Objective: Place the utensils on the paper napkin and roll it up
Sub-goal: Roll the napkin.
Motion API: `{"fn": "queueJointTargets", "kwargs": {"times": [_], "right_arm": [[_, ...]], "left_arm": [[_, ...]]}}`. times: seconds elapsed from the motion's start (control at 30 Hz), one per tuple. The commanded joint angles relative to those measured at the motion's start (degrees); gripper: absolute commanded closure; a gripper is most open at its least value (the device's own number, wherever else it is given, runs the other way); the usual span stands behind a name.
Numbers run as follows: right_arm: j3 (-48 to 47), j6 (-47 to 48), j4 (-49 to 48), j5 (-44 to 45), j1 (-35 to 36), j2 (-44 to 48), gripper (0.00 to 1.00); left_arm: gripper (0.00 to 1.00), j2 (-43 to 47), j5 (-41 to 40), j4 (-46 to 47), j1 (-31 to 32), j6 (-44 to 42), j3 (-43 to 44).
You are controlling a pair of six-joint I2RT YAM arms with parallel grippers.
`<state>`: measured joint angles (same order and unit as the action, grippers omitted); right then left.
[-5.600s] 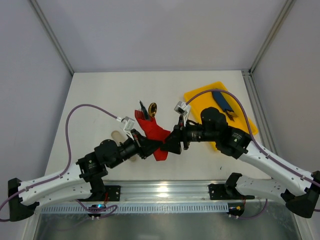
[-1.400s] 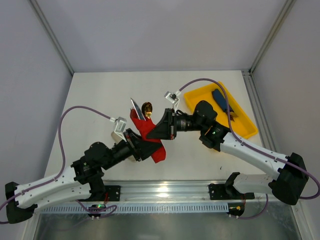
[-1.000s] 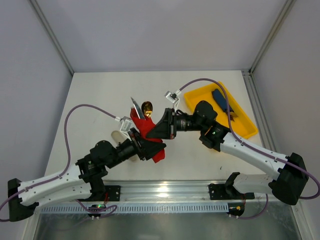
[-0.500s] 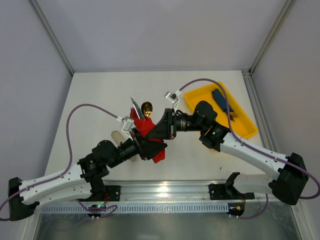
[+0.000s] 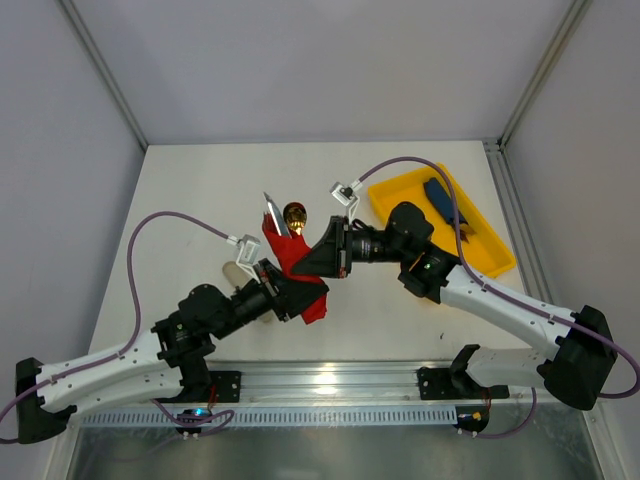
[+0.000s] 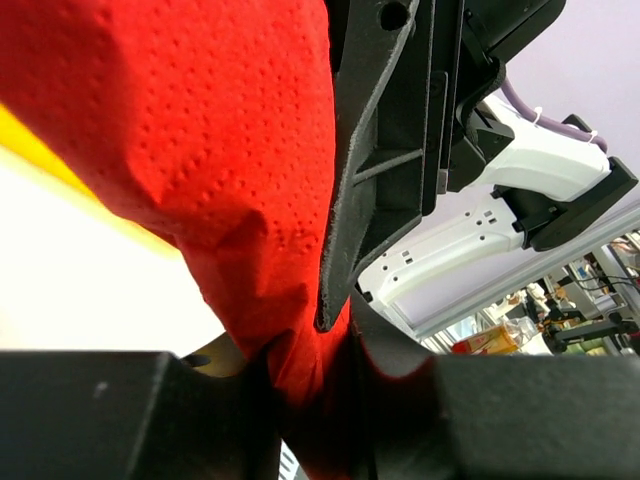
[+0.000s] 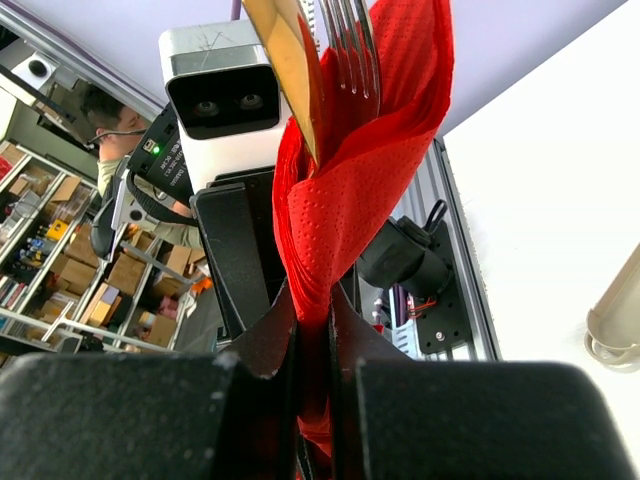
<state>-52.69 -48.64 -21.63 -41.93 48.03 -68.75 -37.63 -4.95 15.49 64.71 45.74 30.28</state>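
Note:
The red paper napkin point(image 5: 293, 262) is wrapped into a loose roll around the utensils and held off the table between both arms. The fork's tines point(image 5: 271, 211) and the gold spoon's bowl point(image 5: 294, 213) stick out of its far end. My right gripper point(image 5: 318, 262) is shut on the middle of the roll. In the right wrist view the napkin point(image 7: 362, 190) rises from my gripper point(image 7: 315, 400), with the fork point(image 7: 350, 45) and spoon point(image 7: 283, 65) on top. My left gripper point(image 5: 300, 292) pinches the napkin's lower end point(image 6: 200, 150) between its jaws point(image 6: 315, 405).
A yellow tray point(image 5: 482, 228) at the right holds a dark-blue oblong item point(image 5: 440, 196). A pale beige sleeve point(image 5: 235, 271) lies on the table beside the left arm and shows again as the sleeve point(image 7: 615, 318). The right gripper's finger point(image 6: 385, 150) shows in the left wrist view.
My right gripper has closed from partly open onto the middle of the roll. The right gripper and the roll have moved and risen a little.

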Motion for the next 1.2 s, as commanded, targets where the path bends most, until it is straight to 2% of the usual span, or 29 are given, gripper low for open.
{"fn": "queueJointTargets", "kwargs": {"times": [0.0, 0.13, 0.3, 0.37, 0.53, 0.8, 1.0, 1.03, 1.17], "right_arm": [[-1.3, 0.3, -3.6, -0.7, 0.4, 2.0, 0.96], [-1.4, 0.5, -3.6, -0.8, 0.6, 2.0, 0.96], [-1.4, 0.9, -3.2, -0.8, 0.7, 2.1, 0.96], [-1.2, 1.4, -2.6, -0.9, 0.8, 2.2, 0.96], [-1.7, 3.4, 0.2, 0.3, 0.9, 2.3, 0.96], [-2.6, 6.4, 6.5, 3.3, 0.9, 2.7, 0.62], [-5.1, 10.4, 15.1, 8.2, 0.9, 5.5, 0.47], [-5.6, 11.0, 16.7, 9.2, 0.8, 5.8, 0.4], [-7.1, 13.3, 24.9, 14.9, -0.2, 8.0, 0.36]], "left_arm": [[0.78, 0.8, -2.4, 2.1, -0.1, -0.4, -0.6], [0.88, 0.7, -2.5, 1.9, -0.2, -0.4, -0.3], [0.93, 0.9, -3.0, 1.2, -0.1, -0.6, 0.0], [0.99, 1.1, -3.2, 0.9, -0.1, -0.8, 0.0], [1.0, 1.3, -3.6, 0.2, -0.1, -1.2, -0.1], [1.0, 2.1, -4.0, -2.0, -0.1, -2.4, 0.1], [1.0, 1.8, -4.5, -3.7, -0.1, -2.9, 0.6], [1.0, 1.8, -4.7, -3.9, -0.1, -2.9, 0.6], [1.0, 1.2, -4.7, -4.1, -0.1, -2.8, 0.7]]}}
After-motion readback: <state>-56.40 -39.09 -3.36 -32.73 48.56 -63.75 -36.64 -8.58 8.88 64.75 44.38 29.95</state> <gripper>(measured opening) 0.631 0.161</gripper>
